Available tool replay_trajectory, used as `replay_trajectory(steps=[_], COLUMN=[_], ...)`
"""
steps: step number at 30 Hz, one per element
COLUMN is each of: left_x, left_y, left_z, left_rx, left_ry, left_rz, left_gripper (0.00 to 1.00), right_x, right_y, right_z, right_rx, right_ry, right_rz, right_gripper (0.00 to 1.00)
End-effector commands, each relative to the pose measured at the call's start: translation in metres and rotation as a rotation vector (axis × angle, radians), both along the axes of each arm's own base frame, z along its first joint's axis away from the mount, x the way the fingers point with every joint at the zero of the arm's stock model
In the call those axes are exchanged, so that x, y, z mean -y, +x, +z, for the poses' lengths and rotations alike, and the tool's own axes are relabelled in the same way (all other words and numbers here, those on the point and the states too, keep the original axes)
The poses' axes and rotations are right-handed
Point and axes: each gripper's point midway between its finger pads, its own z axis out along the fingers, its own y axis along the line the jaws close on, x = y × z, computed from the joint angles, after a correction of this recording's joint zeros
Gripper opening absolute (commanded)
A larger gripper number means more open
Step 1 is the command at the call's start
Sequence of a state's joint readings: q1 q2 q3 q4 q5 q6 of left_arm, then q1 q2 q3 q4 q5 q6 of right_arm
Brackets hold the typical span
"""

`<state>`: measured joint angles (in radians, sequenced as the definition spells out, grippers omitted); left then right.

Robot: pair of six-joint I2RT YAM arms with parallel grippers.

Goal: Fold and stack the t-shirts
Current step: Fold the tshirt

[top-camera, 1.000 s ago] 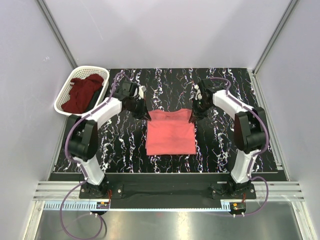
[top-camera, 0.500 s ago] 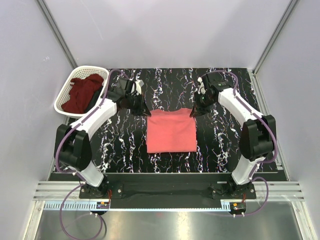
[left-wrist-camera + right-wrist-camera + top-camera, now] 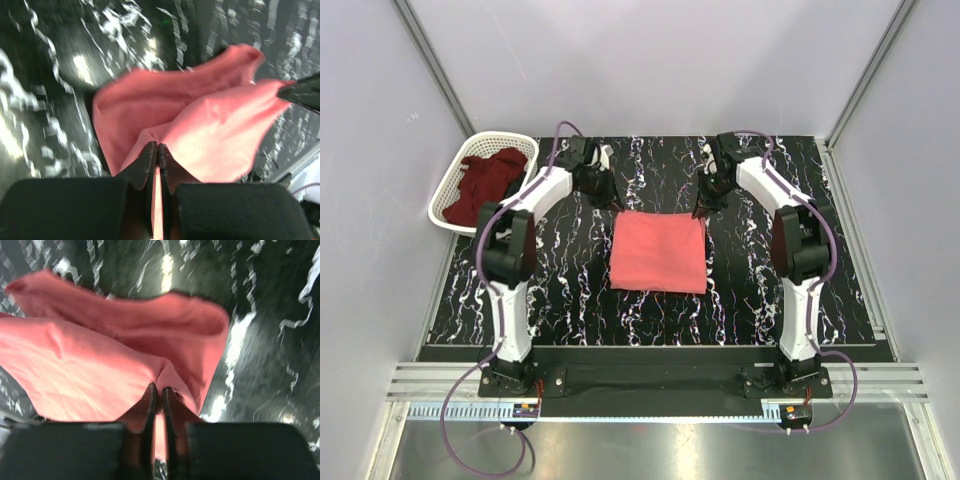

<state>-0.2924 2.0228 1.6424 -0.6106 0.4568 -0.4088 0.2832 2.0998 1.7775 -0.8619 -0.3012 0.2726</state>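
The salmon-pink t-shirt [image 3: 657,252] lies folded into a rectangle in the middle of the black marbled table [image 3: 760,290]. My left gripper [image 3: 616,206] is at its far left corner and my right gripper [image 3: 699,209] at its far right corner. In the left wrist view the jaws [image 3: 158,148] are pinched together on a pucker of the pink t-shirt [image 3: 210,135]. The right wrist view shows my right gripper [image 3: 160,389] nearly closed, with pink cloth [image 3: 90,375] caught between the tips. The dark maroon t-shirt [image 3: 485,183] lies crumpled in the basket.
A white lattice basket [image 3: 444,207] stands at the table's far left edge, partly over the side. Grey walls enclose the table on three sides. Both arms stretch from their bases at the near edge to the far half of the table.
Both arms have reached farther from their bases, dragging the pink t-shirt's far edge with them. The shirt now lies as a shorter, neater rectangle slightly farther back.
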Motion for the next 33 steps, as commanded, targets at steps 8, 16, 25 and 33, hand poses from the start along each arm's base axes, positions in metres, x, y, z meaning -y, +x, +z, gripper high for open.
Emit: replay_trajectory(steps=[8,16,25,33], left_x=[-0.018,-0.002,0.050,0.054], left_y=[0.052,0.004,-0.053,-0.069], left_z=[0.028,0.098,0.049,0.042], left_rx=[0.160,0.253,0.051,0.038], left_ry=[0.107,-0.053,-0.313,-0.296], left_rz=[0.049,-0.019,-0.110,-0.119], left_gripper=[0.49,0.51,0.29,0.27], right_x=[0.033,0.022,-0.034,0.002], right_y=[0.037,0.002,0.004,0.037], right_z=[0.013,0.052,0.036,-0.024], right_rx=[0.064,0.089,0.002,-0.045], right_ry=[-0.102,-0.016,0.253,0.213], right_rz=[-0.072,-0.040,-0.034,-0.131], right_gripper=[0.49,0.55,0.14,0.09])
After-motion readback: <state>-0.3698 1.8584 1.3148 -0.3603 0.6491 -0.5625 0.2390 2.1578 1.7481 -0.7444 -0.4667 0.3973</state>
